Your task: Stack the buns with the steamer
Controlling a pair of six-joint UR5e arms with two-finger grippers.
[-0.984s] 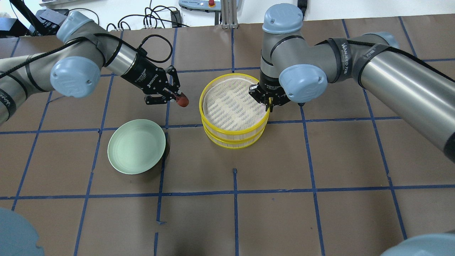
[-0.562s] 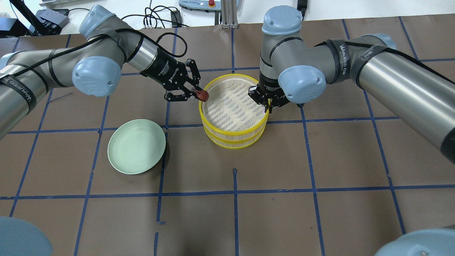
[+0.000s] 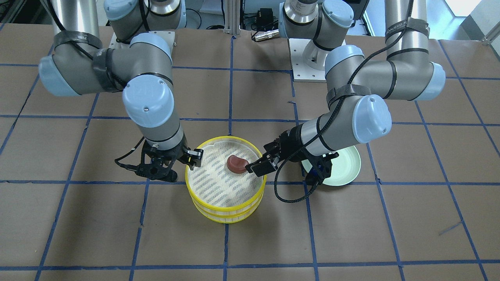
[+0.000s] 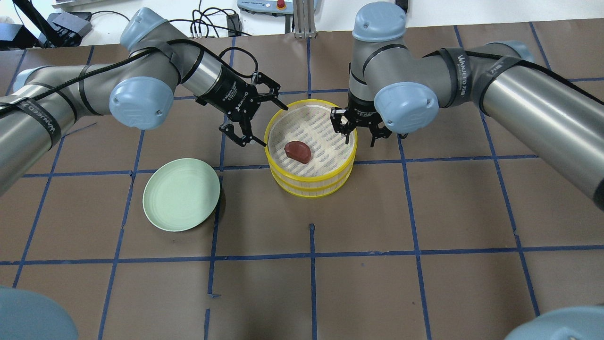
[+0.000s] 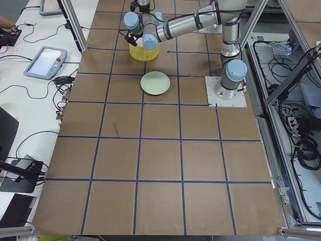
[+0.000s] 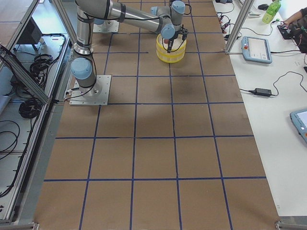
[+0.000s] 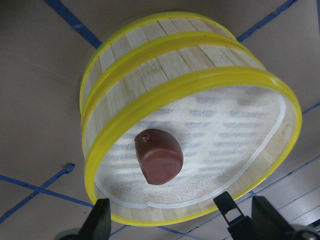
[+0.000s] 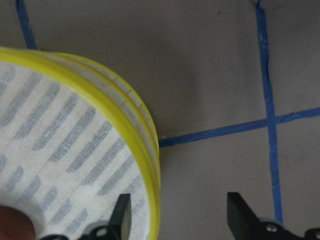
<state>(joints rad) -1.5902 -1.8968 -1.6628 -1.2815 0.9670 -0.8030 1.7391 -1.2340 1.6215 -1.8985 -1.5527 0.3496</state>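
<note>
Toward the far middle of the brown paper-covered table (image 4: 424,212) with its blue tape grid stands a round bamboo steamer (image 4: 311,186). It has yellow bands, two tiers stacked one on the other, and a white cloth liner with grey stripes on top. A small glossy reddish-brown bun (image 4: 297,151) lies on that liner, on the side nearer the left arm, and touches neither gripper.

The left gripper (image 4: 273,126) hangs just beside the bun at the steamer's edge with its fingers spread wide and nothing between them. The left wrist camera shows both fingertips (image 7: 100,220) low in the picture, and the bun sits apart from them on the cloth.

The right gripper (image 4: 361,134) is at the opposite side of the steamer, pointing down, with its fingers also parted. From its wrist camera the yellow rim passes just inside one finger (image 8: 122,210), and bare table shows between that finger and the other.

A pale green round plate (image 4: 181,193) sits on the table on the left arm's side, apart from the steamer.
</note>
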